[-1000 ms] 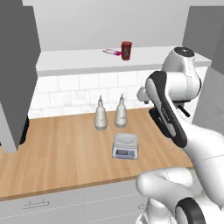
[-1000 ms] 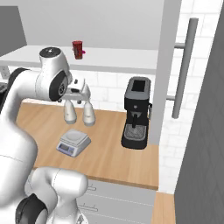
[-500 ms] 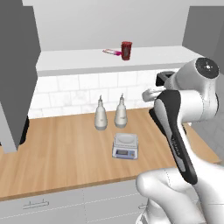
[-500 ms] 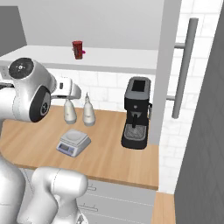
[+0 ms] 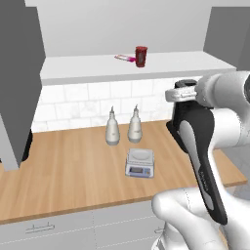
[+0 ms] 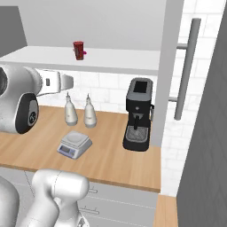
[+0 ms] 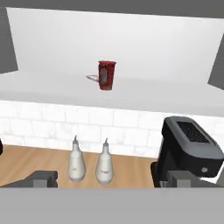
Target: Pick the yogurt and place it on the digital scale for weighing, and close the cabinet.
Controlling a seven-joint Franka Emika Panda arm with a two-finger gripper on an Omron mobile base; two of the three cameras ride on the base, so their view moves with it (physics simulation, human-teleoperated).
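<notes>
Grey cabinet [image 5: 19, 83] doors stand open. Dark red, short and cylindrical, the yogurt [image 7: 106, 75] sits upright on the white shelf [image 7: 52, 87] inside. Below, the digital scale [image 5: 139, 162] rests on the wooden table [image 5: 73, 171]. The claw [image 7: 111, 178] fingers stand apart, holding nothing.

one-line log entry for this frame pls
phase: approach | yogurt: upright on cabinet shelf | digital scale: bare, on counter | cabinet doors: open | hand: open, empty, facing yogurt
</notes>
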